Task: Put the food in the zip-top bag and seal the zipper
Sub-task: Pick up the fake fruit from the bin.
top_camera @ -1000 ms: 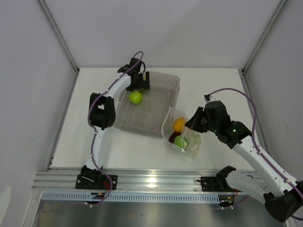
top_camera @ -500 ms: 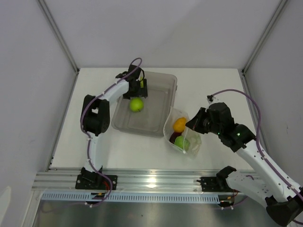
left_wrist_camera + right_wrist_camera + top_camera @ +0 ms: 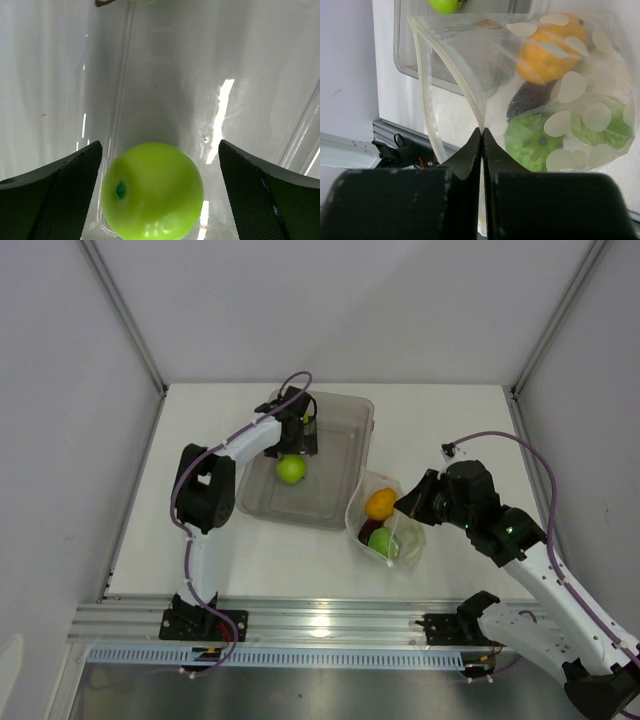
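A round green fruit [image 3: 291,469] lies in the grey tray [image 3: 335,490]. My left gripper [image 3: 298,438] is open just behind it. In the left wrist view the fruit [image 3: 152,190] sits between my wide-open fingers [image 3: 160,150]. My right gripper [image 3: 410,500] is shut on the mouth edge of the clear zip-top bag [image 3: 392,530], holding it open. Inside are an orange fruit [image 3: 552,47], a dark purple piece [image 3: 530,97], a green fruit [image 3: 532,142] and a white-and-green piece [image 3: 602,127]. The zipper strip [image 3: 426,95] curves along the open mouth.
The tray stands left of the bag, its right rim [image 3: 362,465] almost touching the bag's mouth. White table [image 3: 450,430] with walls on three sides. A metal rail [image 3: 320,620] runs along the near edge.
My left gripper has moved a little nearer. The green fruit has shifted nearer in the tray, and the tray has shifted slightly. My right arm has drifted slightly right with the bag.
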